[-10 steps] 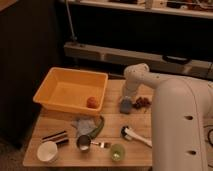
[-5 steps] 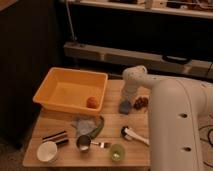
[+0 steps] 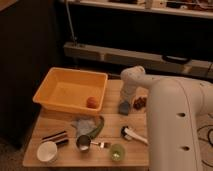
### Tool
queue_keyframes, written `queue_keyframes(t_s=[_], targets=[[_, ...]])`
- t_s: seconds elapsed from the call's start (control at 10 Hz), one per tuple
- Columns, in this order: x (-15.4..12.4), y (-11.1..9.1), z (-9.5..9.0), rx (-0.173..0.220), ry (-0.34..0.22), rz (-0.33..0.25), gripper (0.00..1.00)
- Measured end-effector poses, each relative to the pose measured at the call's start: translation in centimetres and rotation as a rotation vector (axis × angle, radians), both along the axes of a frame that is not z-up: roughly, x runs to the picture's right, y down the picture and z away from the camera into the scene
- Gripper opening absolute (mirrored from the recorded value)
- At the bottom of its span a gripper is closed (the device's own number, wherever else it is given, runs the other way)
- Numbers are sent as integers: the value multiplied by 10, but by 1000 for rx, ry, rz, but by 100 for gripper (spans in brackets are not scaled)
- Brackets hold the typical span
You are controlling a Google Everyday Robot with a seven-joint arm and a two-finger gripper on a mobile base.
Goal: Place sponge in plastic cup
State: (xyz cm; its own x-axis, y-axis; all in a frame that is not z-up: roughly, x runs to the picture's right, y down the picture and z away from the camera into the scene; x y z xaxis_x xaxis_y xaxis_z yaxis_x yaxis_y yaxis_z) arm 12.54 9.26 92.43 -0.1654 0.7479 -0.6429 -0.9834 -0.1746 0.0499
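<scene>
The small grey-blue thing right of the yellow bin is my gripper. My gripper [image 3: 124, 99] hangs from the white arm [image 3: 133, 80] just over the wooden table. A small green plastic cup [image 3: 117, 152] stands upright near the table's front edge, well in front of the gripper. A white cup or bowl [image 3: 47, 151] stands at the front left.
A yellow bin [image 3: 64, 89] with an orange ball [image 3: 92, 102] fills the back left. A brown item [image 3: 140, 102] lies beside my gripper. A grey cloth [image 3: 83, 124], green item [image 3: 98, 127], metal cup [image 3: 83, 142], white-handled tool [image 3: 133, 134] and dark bars [image 3: 56, 136] lie mid-table.
The arm has shifted very slightly to the left with the grey-blue gripper at its end. The things on the table have not moved.
</scene>
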Motion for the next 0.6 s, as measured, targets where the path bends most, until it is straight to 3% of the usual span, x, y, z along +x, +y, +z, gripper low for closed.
queue_keyframes(t_s=[0.2, 0.5, 0.6], targets=[[-8, -7, -23, 8, -28, -11, 0], [-22, -35, -90, 6, -68, -28, 0], [-25, -46, -120, 3, -78, -41, 0]])
